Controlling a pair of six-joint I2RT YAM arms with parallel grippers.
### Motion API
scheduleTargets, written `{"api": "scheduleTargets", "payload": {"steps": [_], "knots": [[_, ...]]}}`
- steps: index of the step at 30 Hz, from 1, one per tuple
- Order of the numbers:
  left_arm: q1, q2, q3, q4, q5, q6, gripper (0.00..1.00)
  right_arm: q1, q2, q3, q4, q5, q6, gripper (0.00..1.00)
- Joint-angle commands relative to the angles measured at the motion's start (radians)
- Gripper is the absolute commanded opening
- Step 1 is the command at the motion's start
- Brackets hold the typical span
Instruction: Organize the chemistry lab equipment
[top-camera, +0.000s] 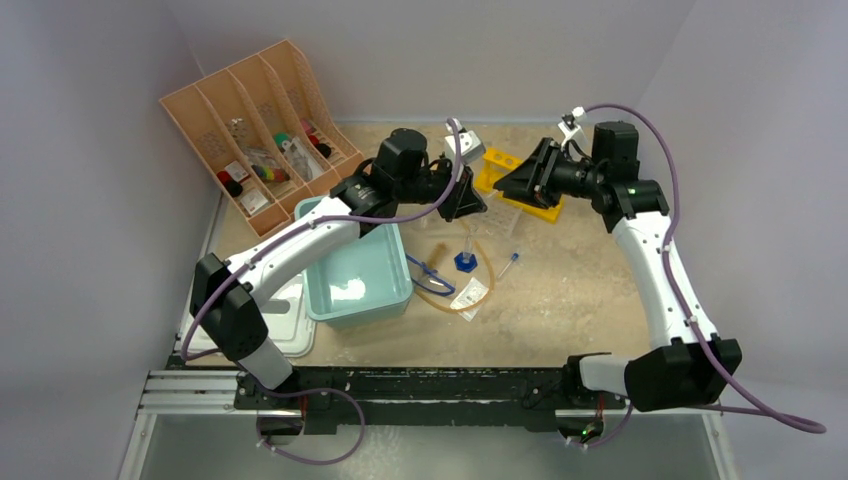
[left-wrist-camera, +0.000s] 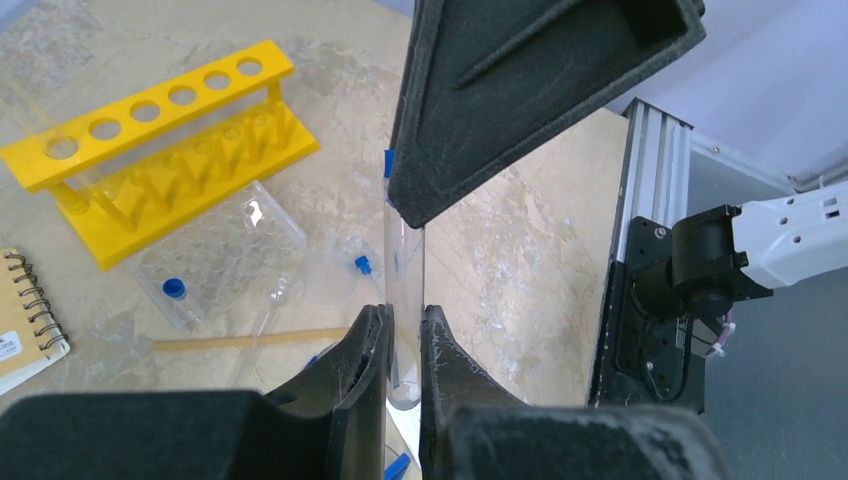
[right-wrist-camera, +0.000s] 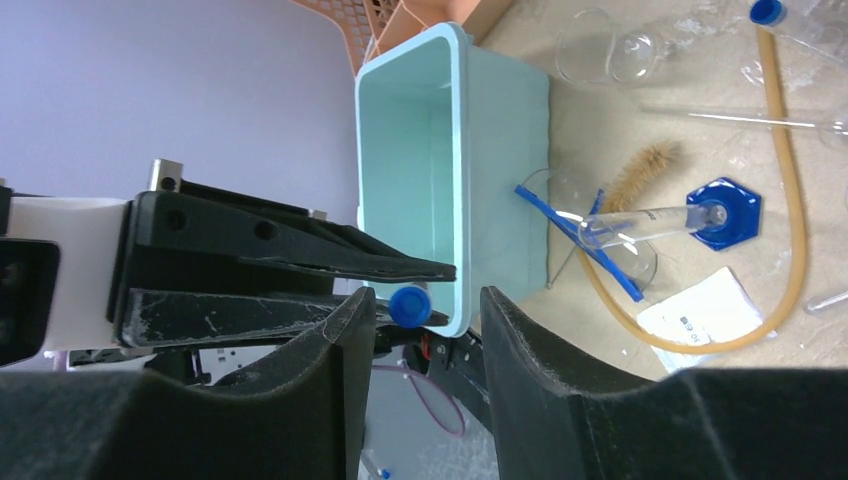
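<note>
**Test tube mid hand-over above the counter**

The step in hand looked like a pass of one test tube (left-wrist-camera: 405, 250) from arm to arm. The left jaws were clenched on the tube's clear shaft and held it in the air over the counter (left-wrist-camera: 520, 260), not far from the yellow rack (left-wrist-camera: 160, 130). The right jaws stood parted on either side of the tube's blue cap (right-wrist-camera: 408, 305) without gripping it. The cap sat close to one finger, with an open gap to the other.

The next move probably called for the right jaws to centre on the capped end and close there before the left jaws let go. If the left released first, the tube would likely drop. From there, the rack's row of holes seemed the likely place for it, which would mean bringing the tube upright and lining its rounded end up with a hole.

The tube was thin, straight and transparent, with a rounded closed bottom showing between the left fingers. It looked empty, as far as could be told. Its smooth, narrow wall would probably slip or swing in a loose grip.

The other pieces lay on the counter just beside the teal tub (right-wrist-camera: 455, 150). These were the cylinder (right-wrist-camera: 650, 215) on its blue hexagonal base, the goggles (right-wrist-camera: 585, 240), the amber tubing (right-wrist-camera: 790, 200) and the brush (right-wrist-camera: 645, 165).
</note>
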Motion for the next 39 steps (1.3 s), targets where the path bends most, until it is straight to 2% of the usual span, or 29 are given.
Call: {"api": "scheduleTargets", "payload": {"steps": [1, 15, 16, 19, 20, 22, 24, 30, 35, 39], "knots": [[-0.002, -0.030, 0.020, 0.007, 0.045, 0.041, 0.00, -0.004, -0.006, 0.005, 0.073, -0.069, 0.012, 0.45], [0.012, -0.031, 0.019, 0.006, 0.029, 0.039, 0.00, -0.005, 0.009, -0.002, 0.063, -0.076, -0.019, 0.16], [0.014, -0.034, 0.018, 0.009, 0.005, 0.023, 0.03, -0.005, 0.008, -0.001, 0.060, -0.066, -0.029, 0.15], [0.045, -0.044, 0.021, 0.038, -0.101, -0.082, 0.38, -0.005, 0.014, 0.021, 0.047, 0.000, -0.091, 0.14], [0.057, -0.054, 0.013, 0.058, -0.117, -0.112, 0.46, -0.005, 0.021, 0.028, 0.037, 0.045, -0.122, 0.14], [0.070, -0.081, -0.010, 0.082, -0.240, -0.160, 0.51, -0.005, 0.042, 0.057, 0.032, 0.148, -0.185, 0.14], [0.073, -0.106, -0.028, 0.085, -0.344, -0.200, 0.52, -0.004, 0.061, 0.069, 0.053, 0.319, -0.266, 0.13], [0.080, -0.125, -0.020, 0.027, -0.553, -0.353, 0.52, 0.002, 0.125, 0.086, 0.153, 0.522, -0.420, 0.11], [0.080, -0.112, -0.029, 0.059, -0.555, -0.457, 0.52, 0.104, 0.193, 0.089, 0.201, 0.681, -0.588, 0.11], [0.080, -0.104, -0.019, 0.085, -0.572, -0.465, 0.51, 0.201, 0.251, 0.085, 0.240, 0.750, -0.696, 0.11]]}}
